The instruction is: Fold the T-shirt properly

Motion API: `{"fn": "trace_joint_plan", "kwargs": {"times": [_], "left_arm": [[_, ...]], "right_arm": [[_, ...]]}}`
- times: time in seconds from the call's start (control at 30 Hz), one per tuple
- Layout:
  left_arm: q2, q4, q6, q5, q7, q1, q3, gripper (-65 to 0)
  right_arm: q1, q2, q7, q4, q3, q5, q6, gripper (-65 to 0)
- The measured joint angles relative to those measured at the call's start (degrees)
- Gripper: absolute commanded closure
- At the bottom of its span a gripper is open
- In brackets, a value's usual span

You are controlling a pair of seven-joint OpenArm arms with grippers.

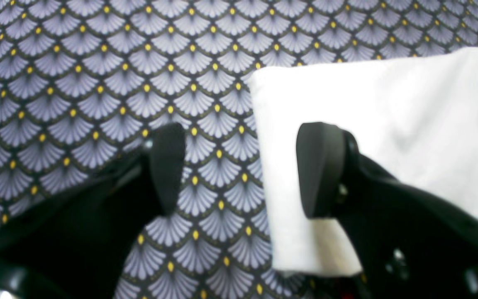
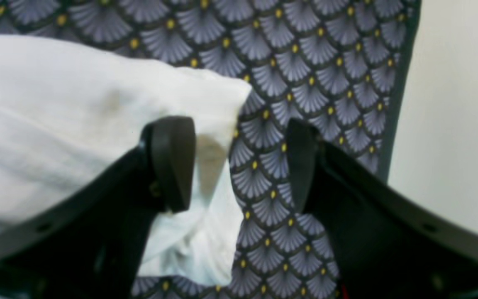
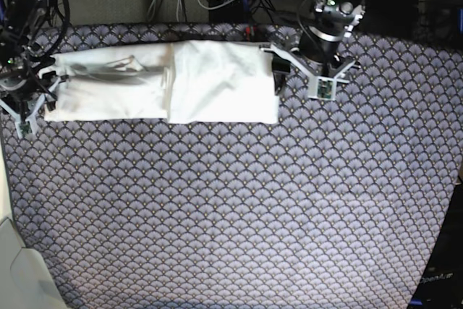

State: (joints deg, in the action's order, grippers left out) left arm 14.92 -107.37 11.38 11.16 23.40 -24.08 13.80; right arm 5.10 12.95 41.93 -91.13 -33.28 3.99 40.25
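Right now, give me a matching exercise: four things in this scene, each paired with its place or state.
Things:
1. T-shirt
2. left gripper
3. right gripper
4. patterned cloth

Places or states:
A. covers the table under everything
B. open, at the shirt's end on the base view's right
C. folded into a long white strip
D. open, at the shirt's end on the base view's left

Pairs: 1-C, 2-B, 3-D, 4-A

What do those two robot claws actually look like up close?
Each claw has two matte black rounded paddle-shaped fingers on black angled brackets. From above, the left gripper and right gripper show pale grey frames on dark arms with a silvery ring near the left wrist.
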Motion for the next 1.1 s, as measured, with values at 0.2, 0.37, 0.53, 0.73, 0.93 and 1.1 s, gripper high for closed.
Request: {"fn": "trace_joint_plan", "kwargs": {"times": [0.2,0.37,0.53,0.73,0.93,1.1], "left_arm": [[0.02,0.02,0.0,-0.15,0.02,0.13,0.0,-41.2],[0.0,0.02,-0.02,-0.13,0.04,1.46,0.0,-41.2],[0.0,0.02,-0.02,-0.09,0.2,1.16,0.0,-41.2],[0.0,0.02,-0.02,-0.15,0.2,1.2,0.0,-41.2],[0.0,0.02,-0.02,-0.15,0.2,1.22,0.0,-41.2],[0.0,0.02,-0.02,-0.17,0.2,1.22,0.0,-41.2]], "right_arm": [[-0.33,0.55,0.0,3.85,-0.22,0.0,0.02,-35.8],[-0.48,0.5,-0.13,6.75,-0.22,0.0,0.02,-35.8],[-0.7,0.74,-1.86,10.16,-0.52,-1.46,-0.22,-35.7],[-0.98,0.87,-2.62,11.28,-0.57,-1.68,-0.22,-35.5],[-1.09,0.22,-2.78,11.28,-0.72,-1.66,-0.42,-25.2],[-0.9,-0.48,-3.02,11.37,-0.31,-2.56,-0.42,-0.1]]}}
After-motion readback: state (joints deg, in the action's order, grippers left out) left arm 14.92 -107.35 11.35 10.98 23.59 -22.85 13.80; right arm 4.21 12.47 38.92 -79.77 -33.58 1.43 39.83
